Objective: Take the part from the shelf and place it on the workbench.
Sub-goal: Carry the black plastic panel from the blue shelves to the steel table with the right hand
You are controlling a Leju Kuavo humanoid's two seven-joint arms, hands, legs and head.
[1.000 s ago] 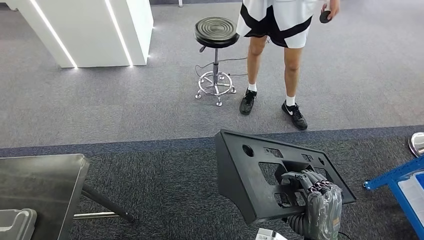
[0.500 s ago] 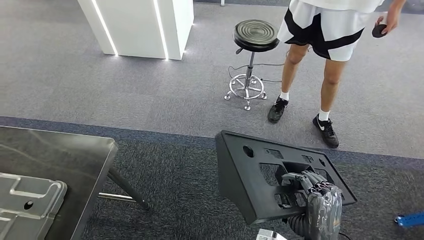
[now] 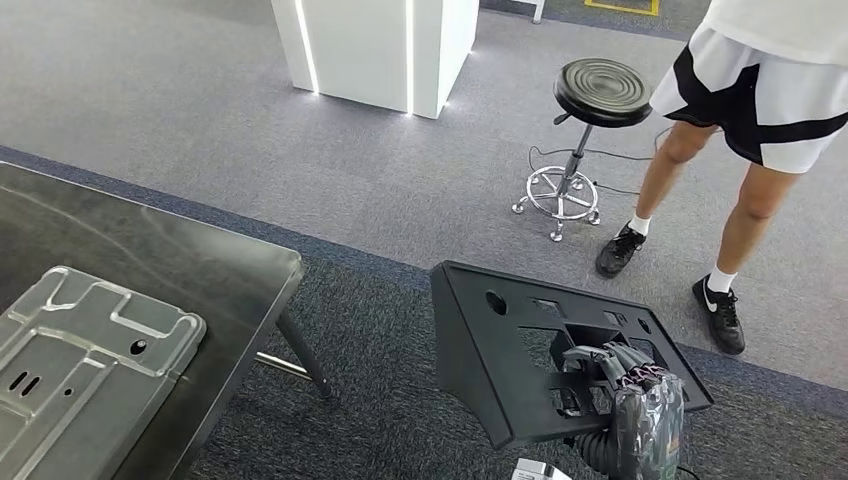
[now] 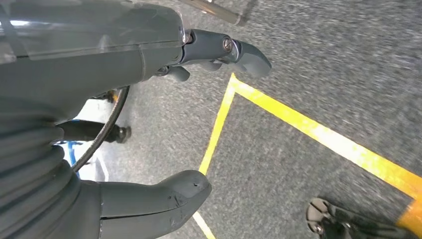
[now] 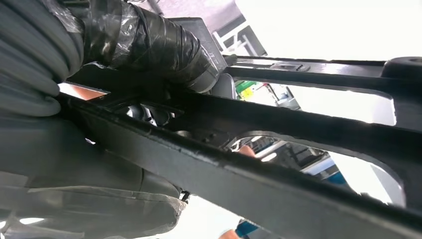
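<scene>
A black plastic part [image 3: 520, 350] with several cut-outs hangs tilted over the carpet at the lower right of the head view. My right hand [image 3: 630, 385] grips it through a cut-out near its lower edge. Close up, the part's black bars [image 5: 278, 164] cross the right wrist view, with my right hand [image 5: 149, 47] wrapped around one of them. The dark metal workbench [image 3: 200, 270] stands at the left, apart from the part. My left hand [image 4: 199, 114] hangs over the floor, fingers apart and holding nothing.
A grey metal plate [image 3: 80, 350] lies on the workbench. A person [image 3: 760, 130] in black-and-white shorts stands at the upper right beside a black stool [image 3: 590, 130]. A white lit column [image 3: 380, 50] stands at the back. Yellow floor tape [image 4: 318, 129] lies under my left hand.
The camera has swung left: the workbench and its metal plate have come further into view, while the stool, person and column have shifted right. The part stays in my right hand.
</scene>
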